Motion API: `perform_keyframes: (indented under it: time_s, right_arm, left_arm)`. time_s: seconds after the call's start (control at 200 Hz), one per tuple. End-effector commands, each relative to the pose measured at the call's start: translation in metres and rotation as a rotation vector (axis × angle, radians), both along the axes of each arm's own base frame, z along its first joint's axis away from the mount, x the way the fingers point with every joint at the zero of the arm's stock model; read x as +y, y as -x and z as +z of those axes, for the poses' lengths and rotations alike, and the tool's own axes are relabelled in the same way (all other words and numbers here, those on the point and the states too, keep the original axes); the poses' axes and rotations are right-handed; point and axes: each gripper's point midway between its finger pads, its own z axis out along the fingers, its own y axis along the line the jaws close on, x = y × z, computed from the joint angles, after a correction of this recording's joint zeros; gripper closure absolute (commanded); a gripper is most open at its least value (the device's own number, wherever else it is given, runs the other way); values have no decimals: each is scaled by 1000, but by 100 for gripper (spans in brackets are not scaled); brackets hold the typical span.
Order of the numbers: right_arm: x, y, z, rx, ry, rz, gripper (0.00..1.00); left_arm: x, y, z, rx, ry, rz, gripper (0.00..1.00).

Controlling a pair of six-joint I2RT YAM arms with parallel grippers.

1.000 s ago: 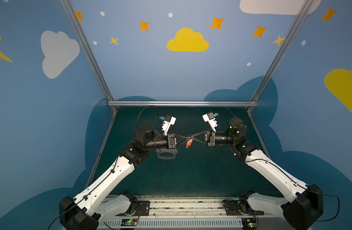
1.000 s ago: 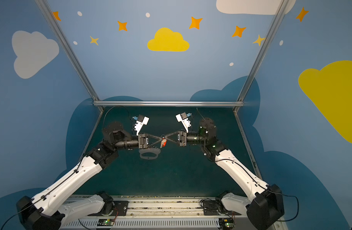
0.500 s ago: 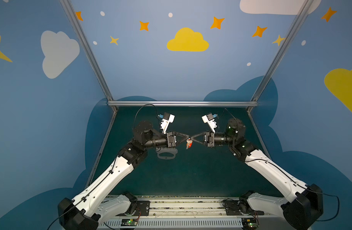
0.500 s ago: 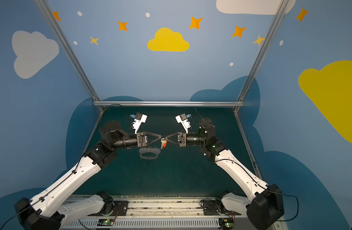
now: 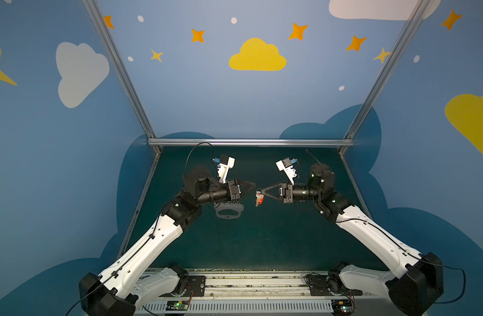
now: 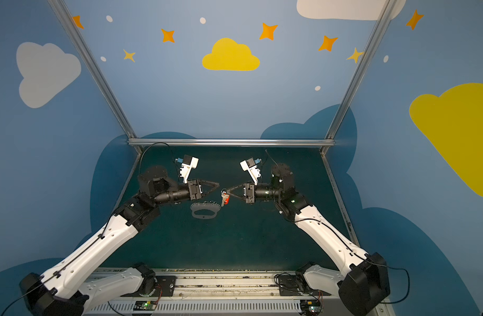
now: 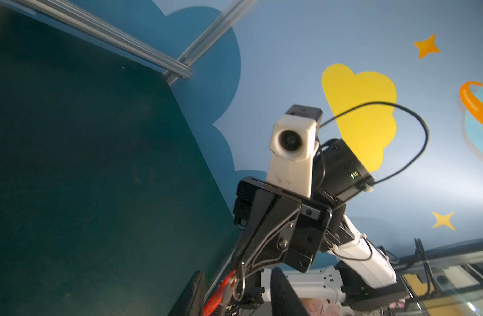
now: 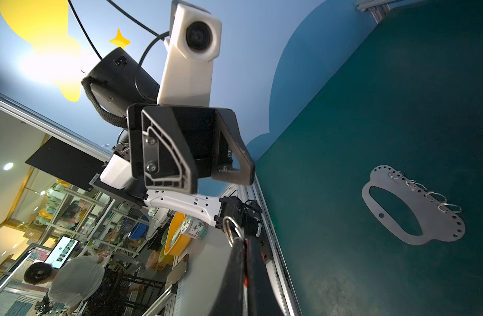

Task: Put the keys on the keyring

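Observation:
The keys (image 5: 259, 199), a silver key with a red-orange tag, hang in mid-air from my right gripper (image 5: 261, 190), which is shut on their top. In the right wrist view a silver loop (image 8: 231, 226) sticks out past the closed fingertips of the right gripper (image 8: 242, 242), with red showing between them. My left gripper (image 5: 252, 186) faces it just to the left, open and holding nothing. In its own view the left gripper (image 7: 236, 275) frames the keys (image 7: 224, 287) beyond its spread fingers. Several keyrings (image 8: 451, 208) sit along the edge of a flat grey holed plate (image 8: 440, 228).
The grey plate (image 5: 229, 216) lies on the dark green table (image 5: 262, 240) below the left gripper, also seen as the plate (image 6: 206, 214). Aluminium frame rails (image 5: 251, 142) bound the table at the back and sides. Both arms reach in from the front corners.
The left gripper has eased back slightly to the left, so a small gap now shows between its tips and the keys. The right gripper holds still with the keys.

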Motion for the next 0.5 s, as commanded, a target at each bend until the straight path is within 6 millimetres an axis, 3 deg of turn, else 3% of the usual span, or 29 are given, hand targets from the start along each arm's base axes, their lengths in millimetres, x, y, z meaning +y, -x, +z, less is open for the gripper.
perform_keyframes:
  time_s: [0.0, 0.205, 0.496]
  right_arm:
    - [-2, 4, 1, -42, 4, -11, 100]
    - [7, 6, -10, -36, 46, 23, 100]
    - [9, 8, -10, -44, 50, 27, 100]
  left_arm:
    - [5, -1, 2, -5, 15, 19, 64]
    - [-15, 10, 1, 38, 30, -123, 75]
    - [-27, 18, -3, 43, 1, -187, 76]
